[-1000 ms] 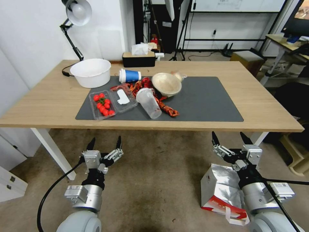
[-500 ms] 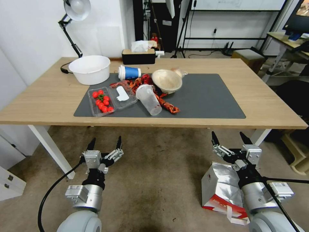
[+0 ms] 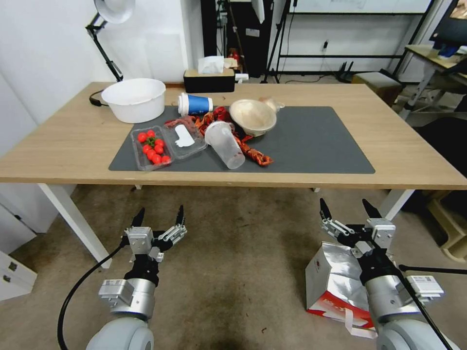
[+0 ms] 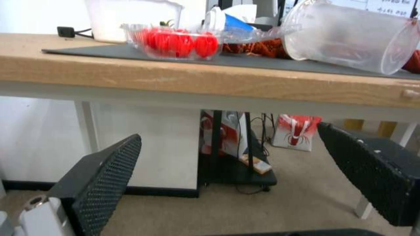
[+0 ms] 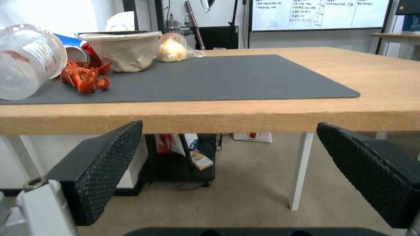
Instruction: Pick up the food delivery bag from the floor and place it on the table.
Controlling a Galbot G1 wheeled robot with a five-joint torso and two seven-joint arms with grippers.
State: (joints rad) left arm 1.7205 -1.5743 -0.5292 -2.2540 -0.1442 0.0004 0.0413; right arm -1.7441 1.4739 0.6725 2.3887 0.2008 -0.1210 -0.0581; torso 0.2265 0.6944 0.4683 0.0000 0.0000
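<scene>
Food delivery bag (image 3: 335,282) stands on the floor (image 3: 233,272) at the robot's right: white paper, red bottom panel, small round red logo, crinkled silver foil at the open top, white handle trailing near its base. Right gripper (image 3: 346,214) is held above the bag, not touching it, pointing toward the table (image 3: 68,146) edge, jaws spread wide and empty. Left gripper (image 3: 159,218) is level with it over bare floor, jaws likewise wide and empty. On the dark mat (image 3: 316,141): clear tray (image 3: 152,151) holding cherry tomatoes, clear plastic cup (image 3: 224,150) on its side, blue paper cup (image 3: 194,104) tipped over, beige bowl (image 3: 252,116) tilted. White basin (image 3: 134,99) sits beside the mat.
</scene>
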